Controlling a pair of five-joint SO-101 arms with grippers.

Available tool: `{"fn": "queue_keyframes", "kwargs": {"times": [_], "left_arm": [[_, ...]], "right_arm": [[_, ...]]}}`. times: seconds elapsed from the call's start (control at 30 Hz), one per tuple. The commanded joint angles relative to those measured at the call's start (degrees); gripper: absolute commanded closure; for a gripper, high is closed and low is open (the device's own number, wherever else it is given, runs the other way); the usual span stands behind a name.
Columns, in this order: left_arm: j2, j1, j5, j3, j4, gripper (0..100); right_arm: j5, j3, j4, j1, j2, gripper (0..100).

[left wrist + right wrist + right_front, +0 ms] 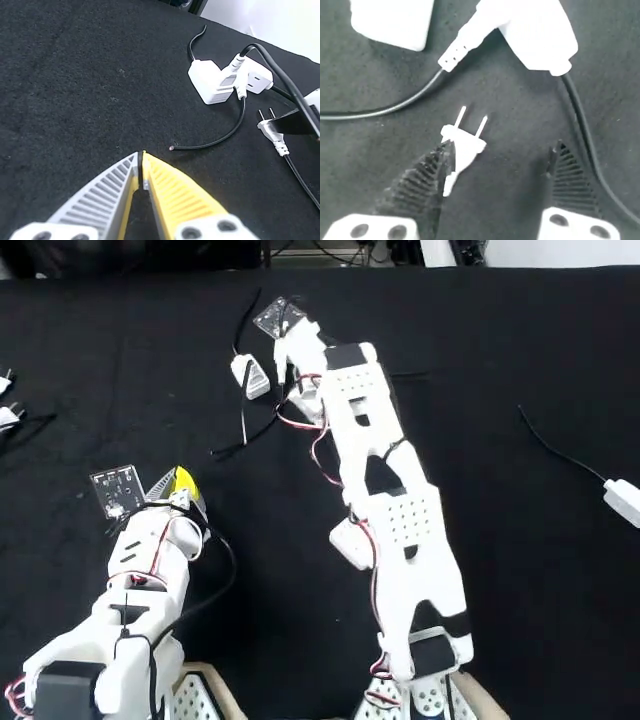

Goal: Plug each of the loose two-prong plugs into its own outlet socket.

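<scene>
A loose white two-prong plug (462, 142) lies flat on the black cloth, prongs toward a white outlet block (540, 35) that has a cord plugged into it. My right gripper (497, 152) stands open around the plug, with one dark finger (432, 170) touching the plug's side. A second white block (395, 20) lies beside the first. From the left wrist view the same plug (270, 131) and outlet block (210, 82) lie ahead. My left gripper (141, 159), grey and yellow, is shut on nothing; it sits low at the table's left (173, 480), far from the blocks (250, 375).
Another white block (620, 500) with a thin black cable lies at the right edge. More white plugs (6, 415) rest at the far left edge. Black cables (245, 435) trail from the outlet block. A thin cable end (172, 148) lies just ahead of my left gripper.
</scene>
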Motion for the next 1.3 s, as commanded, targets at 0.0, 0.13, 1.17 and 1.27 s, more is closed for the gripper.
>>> {"fn": "queue_keyframes", "kwargs": {"times": [0.0,0.13,1.17,1.27], "left_arm": [[-0.7,0.6,-0.4,0.9,0.1,97],[-0.7,0.6,-0.4,0.9,0.1,97],[-0.7,0.6,-0.4,0.9,0.1,97],[-0.7,0.6,-0.4,0.8,0.0,97]], "right_arm": [[-5.2,-4.1,0.7,-1.1,0.1,71.2],[-7.0,-5.4,0.9,-1.1,0.9,71.2],[-7.1,-25.9,10.7,-1.5,15.3,98.5],[-7.1,-32.3,15.9,-1.9,15.3,98.6]]}}
